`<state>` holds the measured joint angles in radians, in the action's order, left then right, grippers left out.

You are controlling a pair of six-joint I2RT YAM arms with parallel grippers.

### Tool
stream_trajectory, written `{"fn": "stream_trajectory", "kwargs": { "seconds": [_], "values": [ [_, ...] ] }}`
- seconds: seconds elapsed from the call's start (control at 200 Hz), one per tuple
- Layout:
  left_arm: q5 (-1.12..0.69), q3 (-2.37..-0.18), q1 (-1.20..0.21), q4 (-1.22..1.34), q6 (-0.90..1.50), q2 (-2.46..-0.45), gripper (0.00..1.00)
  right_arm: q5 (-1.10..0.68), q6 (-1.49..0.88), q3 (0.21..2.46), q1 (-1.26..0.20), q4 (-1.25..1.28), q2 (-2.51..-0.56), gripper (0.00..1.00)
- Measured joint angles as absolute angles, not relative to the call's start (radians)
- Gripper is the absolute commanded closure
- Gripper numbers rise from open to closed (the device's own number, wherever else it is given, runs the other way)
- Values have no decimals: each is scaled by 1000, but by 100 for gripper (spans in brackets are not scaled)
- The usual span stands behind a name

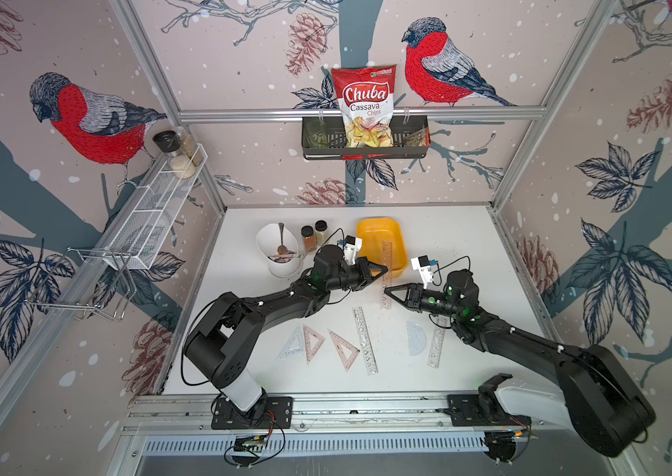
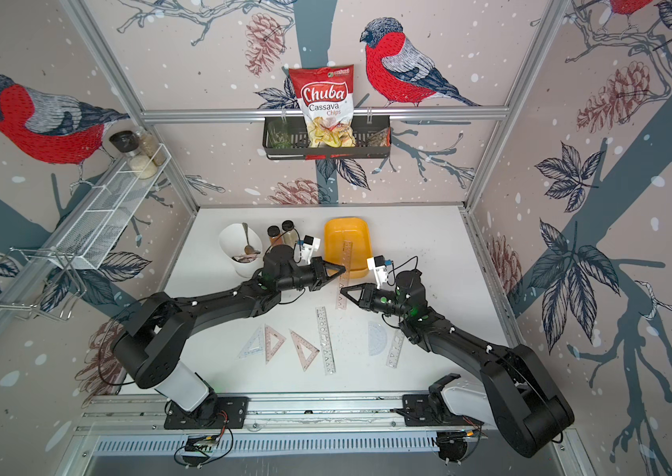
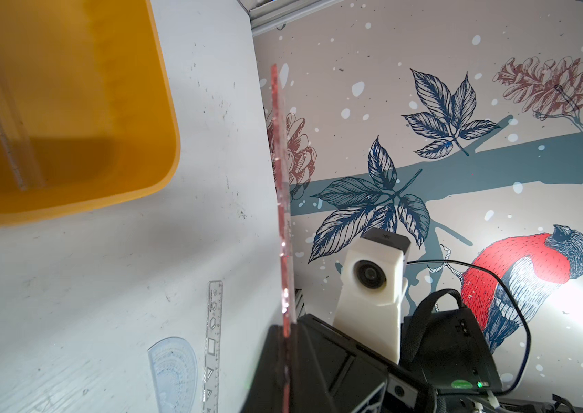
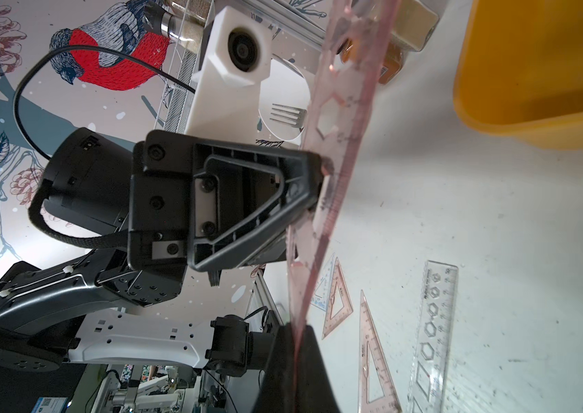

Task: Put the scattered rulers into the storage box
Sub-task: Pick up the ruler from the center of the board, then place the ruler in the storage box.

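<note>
My left pincer [image 1: 385, 270] and my right pincer [image 1: 386, 289] are both clenched on the pink ruler [image 1: 386, 301], gripping it from opposite sides above the table [image 1: 449, 230]. In both top views its far end shows over the near part of the storage box [image 1: 369, 233]. Three set squares [image 1: 312, 340], two clear rulers [image 1: 365, 340] and the protractor [image 1: 416, 338] lie flat nearer my bases

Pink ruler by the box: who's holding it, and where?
The pink ruler: left claw pinches its middle, right claw pinches nearer the end away from the box.
</note>
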<state>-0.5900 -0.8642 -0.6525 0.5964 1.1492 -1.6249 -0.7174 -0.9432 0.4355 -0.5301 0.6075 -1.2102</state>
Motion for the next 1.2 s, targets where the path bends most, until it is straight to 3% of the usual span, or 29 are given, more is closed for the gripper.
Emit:
{"fn": "stream_trajectory", "kwargs": {
  "seconds": [0.14, 0.29, 0.7, 1.2],
  "values": [
    [-572, -868, -625, 529, 1093, -1586, 47, -693, -845, 545, -508, 480, -1267, 100],
    [-458, -940, -587, 308, 942, -1507, 27, -610, -706, 743, -463, 297, -1443, 100],
    [-211, -1089, -560, -58, 641, -1516, 26, -443, -443, 1380, -451, -111, -1998, 100],
    [-184, -1077, -546, -89, 595, -1534, 26, -402, -392, 1458, -489, -247, -2094, 99]
  ]
}}
